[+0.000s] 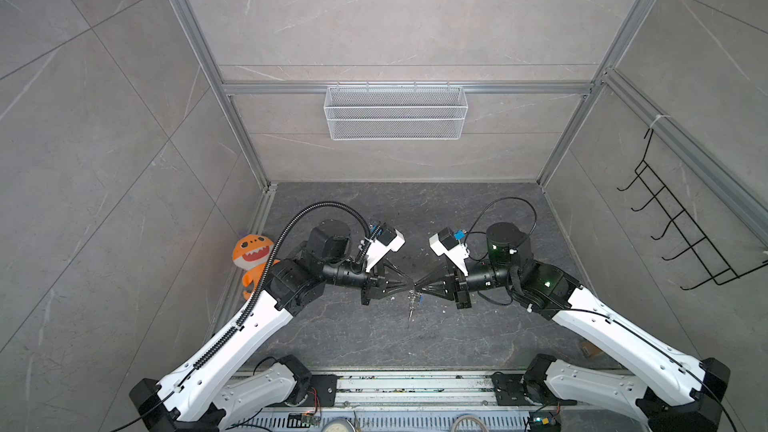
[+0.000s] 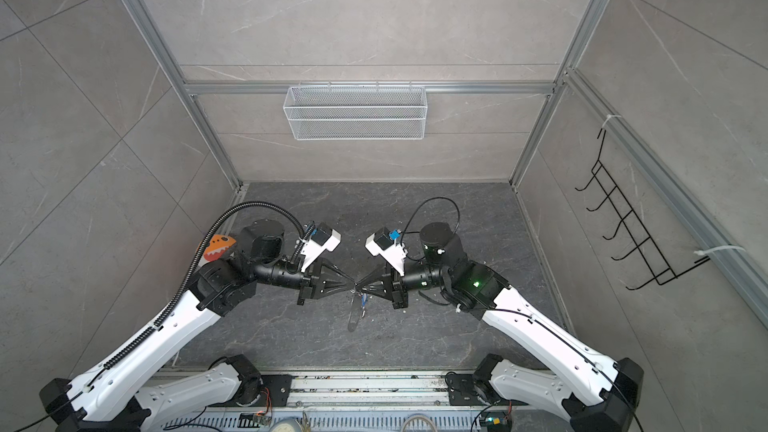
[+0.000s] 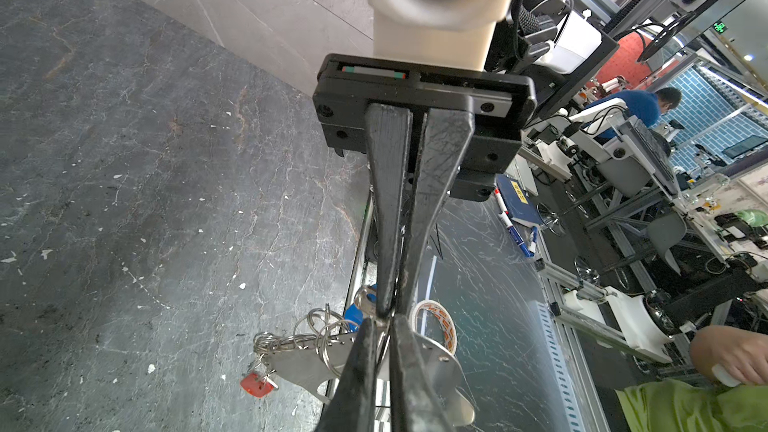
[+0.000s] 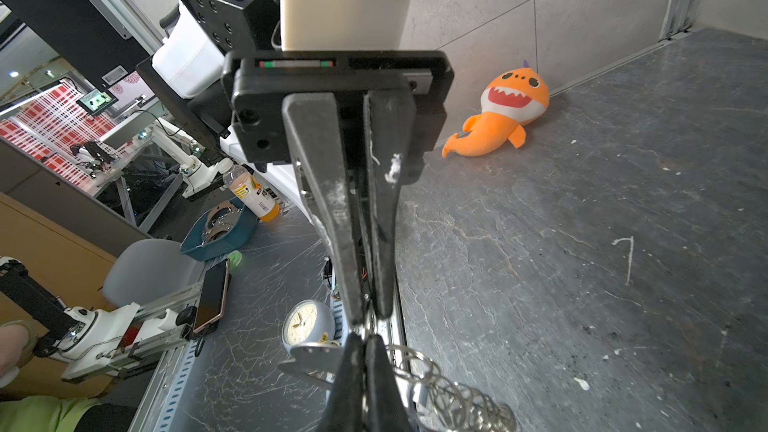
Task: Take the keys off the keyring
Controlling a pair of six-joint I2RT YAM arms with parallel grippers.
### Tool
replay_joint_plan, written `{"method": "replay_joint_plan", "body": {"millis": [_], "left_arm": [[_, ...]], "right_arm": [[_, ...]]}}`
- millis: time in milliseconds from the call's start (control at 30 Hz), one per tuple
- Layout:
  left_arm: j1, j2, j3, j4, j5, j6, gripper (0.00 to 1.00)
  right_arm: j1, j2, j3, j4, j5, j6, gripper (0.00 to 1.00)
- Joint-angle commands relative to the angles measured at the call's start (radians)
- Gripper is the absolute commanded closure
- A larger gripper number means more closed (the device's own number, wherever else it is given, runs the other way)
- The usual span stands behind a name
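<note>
The two arms reach in from either side and meet tip to tip above the middle of the dark bench (image 1: 457,209). The keyring (image 1: 411,305) dangles just below that meeting point.

The right gripper (image 1: 420,284) has its jaws pressed fully together, pinching a bit of the keyring's silver metal. The left gripper (image 1: 408,284) has its jaws drawn in to a thin slit with a sliver of metal caught between them. That looks like a grip on the keyring too, though I can't tell which loop either one has.

Holding it from both sides makes sense to me. One side can steady the ring while the other works a coil apart so a key can slide off. Both keys look to be attached, so I'd judge the job to be at an early stage.

In both top views the bundle is tiny. I can pick out a speck that is the blue-tagged key (image 2: 364,297) and the grey fob (image 2: 353,320) hanging as a narrow strip, with no sign of red.

The left wrist view fills that in. It shows the red-tagged key (image 3: 257,384) at the far end of the tangled rings (image 3: 324,334), and the flat fob (image 3: 299,367) beside the jaws. The blue tag is half hidden behind the opposing finger.

The right wrist view shows neither tag. It does show the coil of rings (image 4: 457,401) trailing away, and the orange plush toy (image 4: 511,110) lying against the wall, well apart from the work.
</note>
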Motion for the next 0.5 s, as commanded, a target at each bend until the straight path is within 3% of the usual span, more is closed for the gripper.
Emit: {"method": "replay_joint_plan", "body": {"millis": [0, 67, 133, 367, 467], "left_arm": [[-0.014, -0.023, 0.02, 0.0, 0.009, 0.018, 0.88], [-0.017, -0.026, 0.02, 0.003, 0.001, 0.016, 0.9], [-0.022, -0.029, 0.017, 0.016, -0.009, 0.007, 0.99], [-0.03, -0.121, -0.064, 0.206, -0.118, -0.079, 1.0], [-0.029, -0.184, -0.127, 0.337, -0.141, -0.112, 1.0]], "right_arm": [[-0.007, 0.006, 0.027, 0.068, 0.015, 0.025, 1.0], [-0.007, 0.011, 0.031, 0.072, 0.014, 0.03, 1.0], [-0.006, 0.014, 0.031, 0.08, 0.011, 0.036, 1.0], [-0.006, 0.017, 0.023, 0.125, 0.025, 0.078, 1.0], [-0.005, -0.003, -0.004, 0.176, 0.042, 0.104, 0.82]]}}
